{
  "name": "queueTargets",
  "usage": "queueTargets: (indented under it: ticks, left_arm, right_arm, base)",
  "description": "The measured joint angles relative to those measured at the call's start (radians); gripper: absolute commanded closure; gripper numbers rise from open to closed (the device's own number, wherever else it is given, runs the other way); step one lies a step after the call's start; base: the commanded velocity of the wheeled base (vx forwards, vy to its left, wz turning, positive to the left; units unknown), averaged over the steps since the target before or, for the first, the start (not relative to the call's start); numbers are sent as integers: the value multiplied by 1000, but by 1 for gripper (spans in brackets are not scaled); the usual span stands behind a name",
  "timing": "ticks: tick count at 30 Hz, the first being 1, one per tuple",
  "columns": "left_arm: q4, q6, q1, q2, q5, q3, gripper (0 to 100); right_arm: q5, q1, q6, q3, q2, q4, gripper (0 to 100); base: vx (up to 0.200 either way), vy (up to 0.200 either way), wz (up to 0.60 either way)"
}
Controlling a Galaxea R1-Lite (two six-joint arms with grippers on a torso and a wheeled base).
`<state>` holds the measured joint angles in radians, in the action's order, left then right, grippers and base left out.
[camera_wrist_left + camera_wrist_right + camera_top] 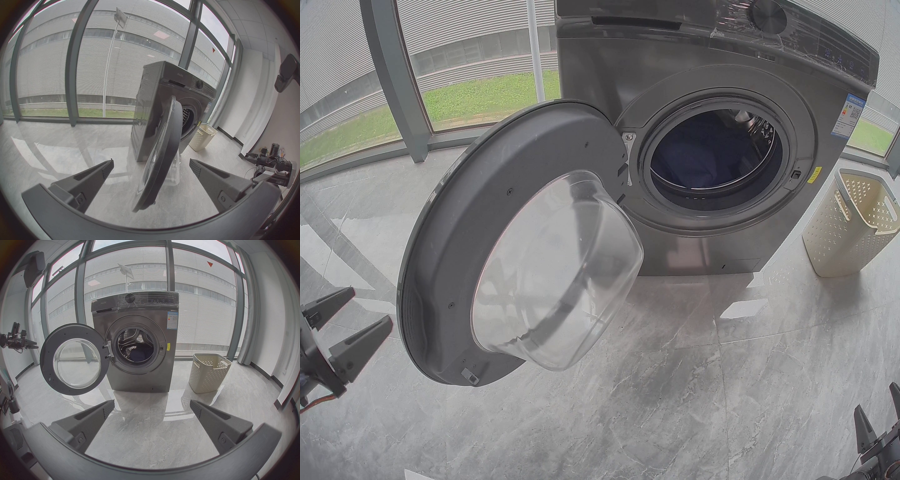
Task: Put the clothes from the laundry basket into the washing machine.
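Head view: washing machine (600, 69) with door (487, 206) swung wide. Dark clothes (706, 156) lie in the drum. The laundry basket (850, 231) stands just beside the machine. The left gripper (362, 310) and right gripper (876, 400) hang low, fingers spread, holding nothing.
Left wrist view: the door's edge stands between this gripper and the drum, so a straight reach would likely strike it.
Right wrist view: the basket is apparently empty, its bottom hidden, so a grasp there may close on nothing.
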<state>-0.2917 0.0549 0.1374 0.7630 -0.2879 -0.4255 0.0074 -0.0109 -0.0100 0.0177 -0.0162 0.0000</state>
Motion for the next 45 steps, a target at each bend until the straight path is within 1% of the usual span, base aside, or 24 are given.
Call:
queueTargets:
  ticks: [4,7,10,12,13,14,16,18,20,23,26,28,31,35,38,41,43,45]
  left_arm:
    - [-89,1,43,104,-6,-5,0]
    - [-158,5,89,174,-8,-8,0]
    - [-214,15,166,234,-8,-11,0]
    - [-242,27,241,269,-7,-13,0]
    - [-249,31,265,278,-7,-13,0]
    - [-259,38,292,287,-4,-14,0]
    - [-281,59,347,303,-3,-15,0]
    - [-321,91,398,314,-12,-16,0]
    - [-345,119,428,316,-15,-16,0]
    - [-353,135,446,310,-10,-12,0]
    - [-354,138,446,305,2,-9,0]
    - [-360,137,437,303,21,-11,0]
    - [-365,136,408,302,38,-24,0]
    - [-366,133,337,305,46,-48,0]
    - [-366,128,314,321,47,-54,0]
    - [-367,111,311,353,49,-51,0]
    - [-370,96,328,381,50,-50,0]
    - [-387,89,350,408,52,-50,0]
  right_arm:
    - [0,0,0,0,0,0,0]
    - [0,0,0,0,0,0,0]
    - [0,0,0,0,0,0,0]
    - [0,0,0,0,0,0,0]
    - [0,0,0,0,0,0,0]
    - [0,0,0,0,0,0,0]
    - [0,0,0,0,0,0,0]
    - [0,0,-1,0,0,0,0]
    - [0,0,-1,0,0,0,0]
    - [0,0,-2,0,0,0,0]
    - [0,0,-2,0,0,1,0]
    - [0,0,-1,0,0,1,0]
    - [0,0,-2,0,0,0,0]
    - [0,0,-1,0,0,0,0]
    - [0,0,-1,0,0,0,0]
    - [0,0,-1,0,0,0,0]
    - [0,0,-1,0,0,0,0]
    - [0,0,-1,0,0,0,0]
  base:
    - [0,0,0]
    - [0,0,0]
    - [0,0,0]
    - [0,0,0]
    - [0,0,0]
    - [0,0,0]
    - [0,0,0]
    - [0,0,0]
    - [0,0,0]
    - [0,0,0]
    - [0,0,0]
    - [0,0,0]
    - [0,0,0]
    - [0,0,0]
    - [0,0,0]
    - [0,0,0]
    - [0,0,0]
    - [0,0,0]
